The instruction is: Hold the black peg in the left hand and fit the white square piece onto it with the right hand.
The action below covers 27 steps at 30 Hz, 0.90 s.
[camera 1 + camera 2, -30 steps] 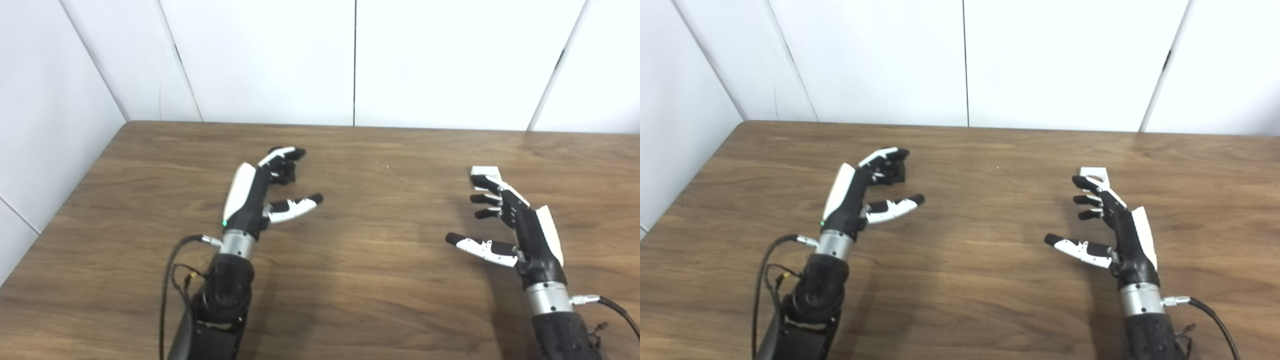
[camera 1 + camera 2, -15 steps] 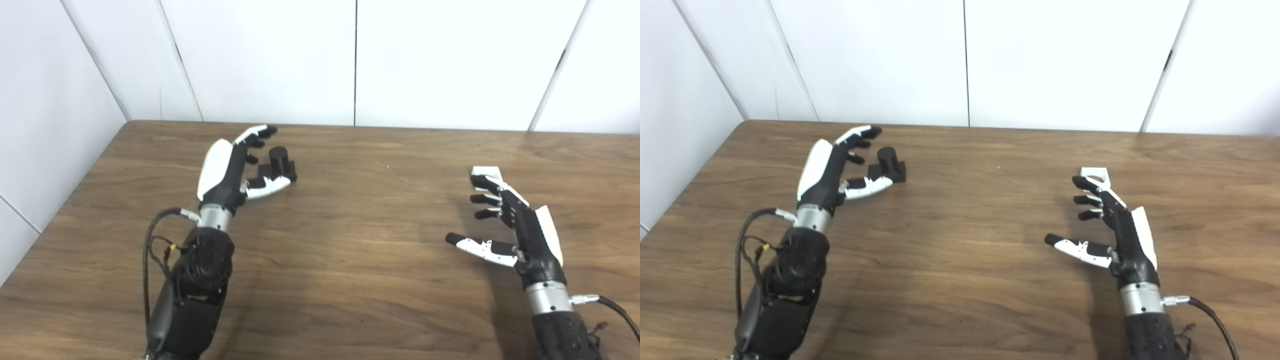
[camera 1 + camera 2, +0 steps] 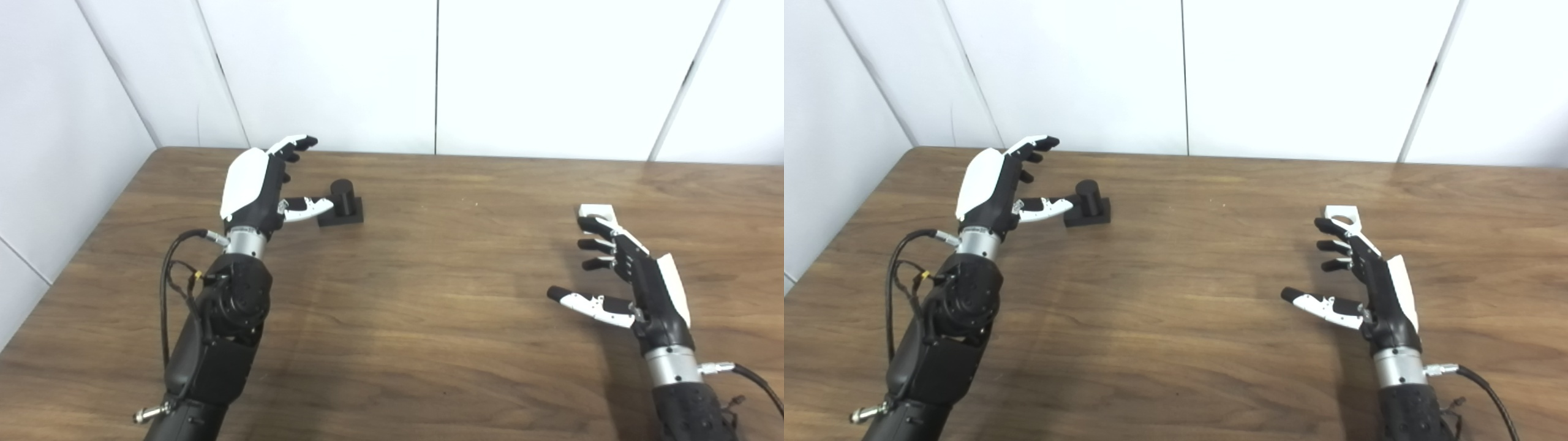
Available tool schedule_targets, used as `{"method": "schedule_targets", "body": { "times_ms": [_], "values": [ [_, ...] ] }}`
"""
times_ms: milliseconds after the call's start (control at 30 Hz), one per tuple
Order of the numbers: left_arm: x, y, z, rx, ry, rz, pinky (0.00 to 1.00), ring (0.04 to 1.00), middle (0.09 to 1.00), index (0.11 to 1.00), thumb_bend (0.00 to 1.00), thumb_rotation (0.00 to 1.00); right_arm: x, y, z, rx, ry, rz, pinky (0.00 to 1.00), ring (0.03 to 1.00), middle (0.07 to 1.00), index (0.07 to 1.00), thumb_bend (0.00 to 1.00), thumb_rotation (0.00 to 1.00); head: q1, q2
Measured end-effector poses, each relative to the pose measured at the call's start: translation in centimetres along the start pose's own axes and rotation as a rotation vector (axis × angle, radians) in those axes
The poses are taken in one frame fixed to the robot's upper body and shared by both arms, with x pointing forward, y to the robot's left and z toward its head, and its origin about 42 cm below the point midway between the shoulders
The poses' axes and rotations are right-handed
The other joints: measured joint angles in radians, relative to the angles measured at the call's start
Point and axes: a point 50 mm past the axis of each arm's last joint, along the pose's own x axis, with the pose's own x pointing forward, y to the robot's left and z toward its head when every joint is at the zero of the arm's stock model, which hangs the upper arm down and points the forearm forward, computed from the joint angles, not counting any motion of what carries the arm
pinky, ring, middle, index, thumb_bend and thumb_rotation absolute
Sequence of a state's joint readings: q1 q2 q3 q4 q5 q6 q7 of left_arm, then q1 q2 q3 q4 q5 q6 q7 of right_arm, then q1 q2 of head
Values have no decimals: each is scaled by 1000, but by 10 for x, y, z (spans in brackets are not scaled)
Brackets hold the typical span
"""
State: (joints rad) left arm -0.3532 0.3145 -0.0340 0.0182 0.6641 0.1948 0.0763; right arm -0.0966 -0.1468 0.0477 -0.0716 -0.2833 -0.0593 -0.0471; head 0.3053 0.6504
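The black peg (image 3: 342, 199), a short cylinder on a square black base, stands upright on the wooden table (image 3: 429, 294) at the back left. My left hand (image 3: 263, 184) is open just left of it, thumb tip reaching toward the peg's base and fingers raised above the table. The white square piece (image 3: 1342, 215) with a round hole lies flat on the right side. My right hand (image 3: 625, 278) is open directly in front of that piece, fingertips at its near edge and partly covering it, thumb spread to the left.
White wall panels (image 3: 429, 73) rise behind the table and along its left side. Cables (image 3: 177, 275) hang off the left forearm, and another cable (image 3: 747, 376) leaves the right wrist.
My left hand has moved left and toward the back wall, uncovering the black peg, which now stands in plain sight to its right. The right hand has stayed still.
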Motion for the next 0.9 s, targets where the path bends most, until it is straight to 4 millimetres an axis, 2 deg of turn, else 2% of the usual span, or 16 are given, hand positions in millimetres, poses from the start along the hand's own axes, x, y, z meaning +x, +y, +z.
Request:
{"method": "schedule_targets", "body": {
  "times_ms": [100,133,200,267,367,533,733,900],
  "values": [
    [8,1,-1,39,8,-15,702,884,884,782,725,244,0,0,0,0,0,1,600,743,821,783,732,0,0,-2],
    [10,3,-2,51,8,-18,736,897,893,781,736,269,0,0,0,-1,1,0,599,744,821,783,731,0,0,-2],
    [14,5,-2,69,12,-27,872,939,917,766,789,352,-1,0,0,-1,2,0,596,746,821,785,725,0,-2,0],
    [20,6,-5,89,32,-50,918,957,927,759,824,395,-1,0,0,0,2,1,594,742,816,783,725,1,-2,2],
    [24,5,-12,131,47,-71,933,971,938,766,858,446,-1,0,0,0,2,-1,591,741,818,786,723,0,-8,3],
    [26,1,-18,191,58,-121,995,981,952,780,882,459,-1,1,0,-4,2,-1,599,742,813,781,728,1,-28,6],
    [25,-14,-32,240,108,-183,1000,1000,984,781,898,499,-5,0,2,-13,-4,-5,603,749,812,783,725,12,-29,6],
    [26,-21,-35,263,117,-208,1000,1000,1000,793,915,502,-6,-1,2,-14,0,-11,611,751,819,796,721,15,-29,6]
  ]
}}
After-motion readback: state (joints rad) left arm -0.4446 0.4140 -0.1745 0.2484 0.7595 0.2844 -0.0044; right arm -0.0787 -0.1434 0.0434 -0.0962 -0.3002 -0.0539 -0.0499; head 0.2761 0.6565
